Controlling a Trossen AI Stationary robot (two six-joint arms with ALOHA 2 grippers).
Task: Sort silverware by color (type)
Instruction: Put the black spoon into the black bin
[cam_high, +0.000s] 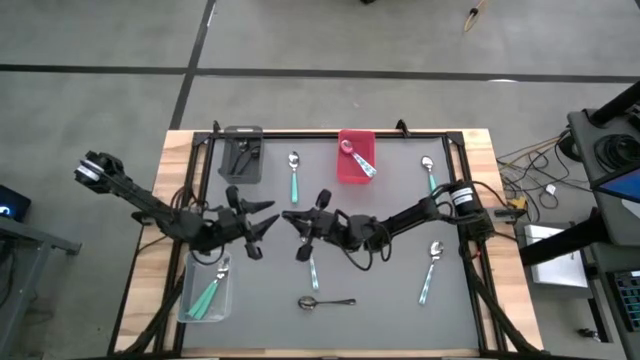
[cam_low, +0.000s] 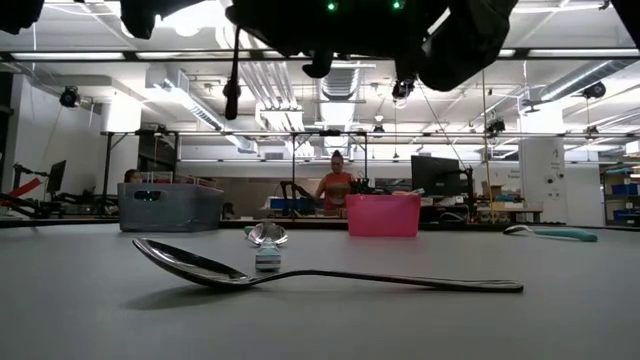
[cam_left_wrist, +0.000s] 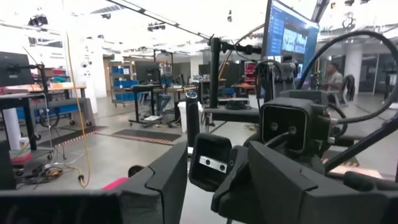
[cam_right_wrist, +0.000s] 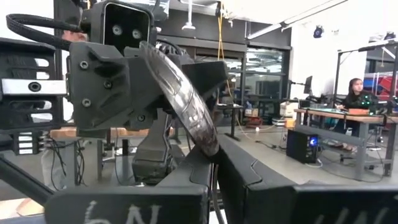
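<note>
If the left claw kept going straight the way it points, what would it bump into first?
Most likely the right gripper. In the high view the left gripper points across the table straight at it, with only a small gap between. The right one is shut on a spoon, which may get touched first; depth is unclear.

Ceiling lights (cam_low: 190, 20) glowing over workshop, grey concrete floor (cam_high: 320, 35) stretching around, monitor (cam_left_wrist: 292, 31) shining, a person (cam_right_wrist: 356, 93) sitting at a desk (cam_right_wrist: 339, 115)

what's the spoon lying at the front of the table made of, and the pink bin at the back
The front spoon looks like polished dark metal throughout: in the low view its bowl and thin handle mirror the ceiling lights. The pink bin looks like smooth, slightly translucent plastic: even colour, straight moulded walls, soft glow. Neither can be confirmed by look alone.
</note>
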